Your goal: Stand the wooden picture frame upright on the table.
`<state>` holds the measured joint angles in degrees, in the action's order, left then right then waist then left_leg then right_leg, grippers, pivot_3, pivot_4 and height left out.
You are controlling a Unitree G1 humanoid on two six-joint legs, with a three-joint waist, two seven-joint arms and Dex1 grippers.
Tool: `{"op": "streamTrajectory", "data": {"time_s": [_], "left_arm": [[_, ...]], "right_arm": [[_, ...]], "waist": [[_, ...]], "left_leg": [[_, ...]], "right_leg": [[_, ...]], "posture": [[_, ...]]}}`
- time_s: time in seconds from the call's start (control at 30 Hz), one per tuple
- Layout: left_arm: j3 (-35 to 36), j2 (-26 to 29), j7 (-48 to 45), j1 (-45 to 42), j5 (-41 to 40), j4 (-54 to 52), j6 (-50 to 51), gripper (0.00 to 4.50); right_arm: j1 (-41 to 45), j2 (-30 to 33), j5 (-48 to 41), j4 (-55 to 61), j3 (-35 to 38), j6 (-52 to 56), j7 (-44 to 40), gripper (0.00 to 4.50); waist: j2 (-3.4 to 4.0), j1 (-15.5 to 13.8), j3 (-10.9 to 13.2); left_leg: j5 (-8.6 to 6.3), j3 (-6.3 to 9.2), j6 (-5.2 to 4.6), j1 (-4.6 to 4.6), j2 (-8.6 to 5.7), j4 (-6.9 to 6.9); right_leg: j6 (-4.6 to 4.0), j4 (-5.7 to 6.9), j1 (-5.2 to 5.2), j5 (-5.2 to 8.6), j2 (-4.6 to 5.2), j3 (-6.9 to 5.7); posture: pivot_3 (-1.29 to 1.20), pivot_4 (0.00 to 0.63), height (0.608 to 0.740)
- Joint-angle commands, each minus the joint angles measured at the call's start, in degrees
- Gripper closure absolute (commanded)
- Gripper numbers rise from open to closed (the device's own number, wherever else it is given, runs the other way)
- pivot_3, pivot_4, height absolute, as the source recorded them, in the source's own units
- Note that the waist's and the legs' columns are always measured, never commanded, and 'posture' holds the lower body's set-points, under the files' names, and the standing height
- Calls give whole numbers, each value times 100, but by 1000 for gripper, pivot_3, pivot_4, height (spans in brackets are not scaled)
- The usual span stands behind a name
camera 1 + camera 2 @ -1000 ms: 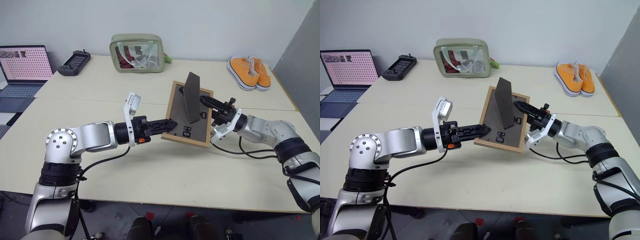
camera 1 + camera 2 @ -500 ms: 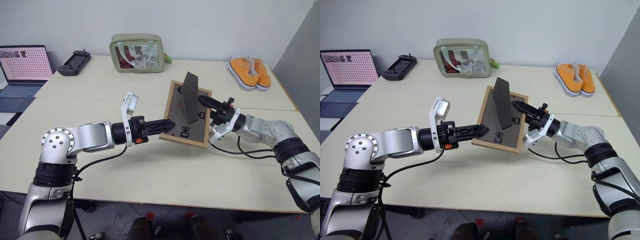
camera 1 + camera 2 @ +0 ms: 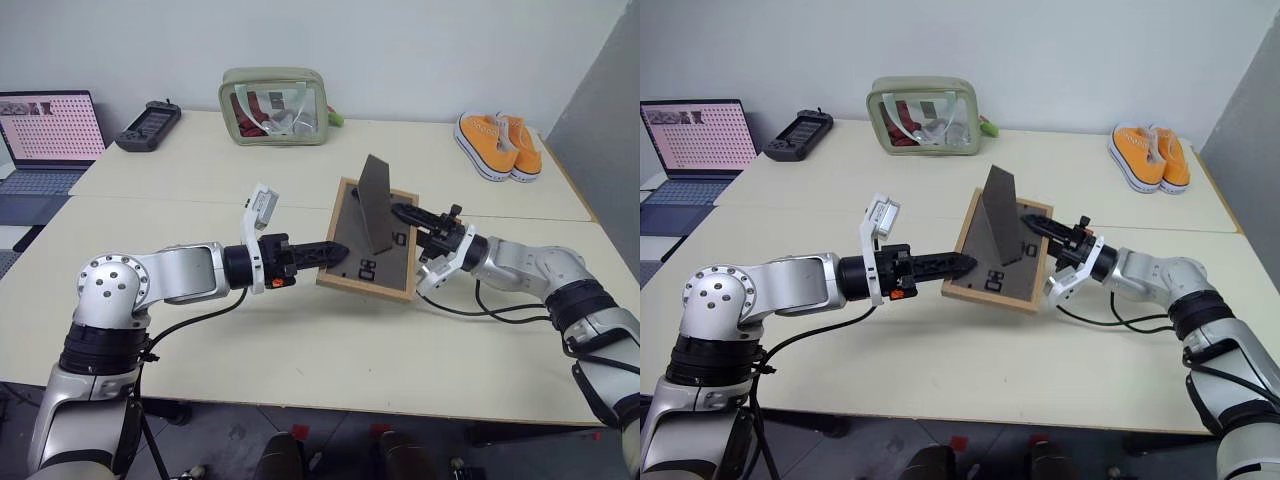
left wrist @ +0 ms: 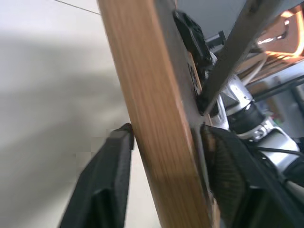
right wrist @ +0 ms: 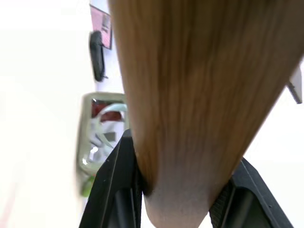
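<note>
While tilted back-up between 2 grippers: wooden picture frame (image 3: 371,243), stand raised; right gripper (image 3: 420,220) clamping right edge, left gripper (image 3: 335,252) loosely straddling left edge above table (image 3: 300,340).

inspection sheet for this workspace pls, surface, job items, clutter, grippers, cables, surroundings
surface: cream table, two tops pushed together with a seam across.
job's things: wooden picture frame tilted, dark back up, stand folded out and sticking up; not yet upright.
clutter: green pouch, orange shoes, black game controller, open laptop, all at the far side, apart from the frame.
grippers: left gripper straddles the frame's left edge, one finger just touching the wood; right gripper clamped on the right edge.
cables: black cable loops on the table under the right arm; another hangs under the left arm.
surroundings: plain pale wall, grey panel at right.
</note>
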<state>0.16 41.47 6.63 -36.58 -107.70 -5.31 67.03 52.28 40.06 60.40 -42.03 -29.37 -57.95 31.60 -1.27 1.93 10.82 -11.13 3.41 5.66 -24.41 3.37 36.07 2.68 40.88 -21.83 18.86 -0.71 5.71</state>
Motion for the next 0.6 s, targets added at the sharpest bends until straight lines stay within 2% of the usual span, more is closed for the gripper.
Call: {"op": "streamTrajectory", "data": {"time_s": [0.03,0.1,0.37,0.5,0.6], "left_arm": [[-7,86,-116,-78,16,-218,35,1116],[-21,99,-116,-77,-8,-204,59,627],[-25,136,-166,-49,-86,-225,33,627],[197,260,-559,4,340,-477,10,627],[499,536,-1212,138,1139,-942,-153,627]], "right_arm": [[90,33,-234,177,152,-36,17,3166],[91,29,-242,173,158,-40,2,3166],[119,12,-259,130,151,-41,-21,3166],[147,-3,-284,59,134,-88,-42,3166],[226,-36,-305,-102,101,-142,-82,3166]], "waist": [[0,-1,0],[0,-3,0],[0,-2,0],[0,-1,0],[0,22,0]], "left_leg": [[0,0,0,0,0,0],[0,1,0,0,0,0],[0,1,0,0,0,0],[0,1,0,0,0,0],[0,0,0,0,1,0]], "right_leg": [[0,0,0,0,0,0],[0,0,0,0,0,-1],[0,0,0,0,0,-1],[0,0,0,0,0,-1],[0,0,0,0,-1,-1]], "posture": [[0,150,740],[0,150,740],[0,150,740],[0,150,740],[0,150,740]]}}
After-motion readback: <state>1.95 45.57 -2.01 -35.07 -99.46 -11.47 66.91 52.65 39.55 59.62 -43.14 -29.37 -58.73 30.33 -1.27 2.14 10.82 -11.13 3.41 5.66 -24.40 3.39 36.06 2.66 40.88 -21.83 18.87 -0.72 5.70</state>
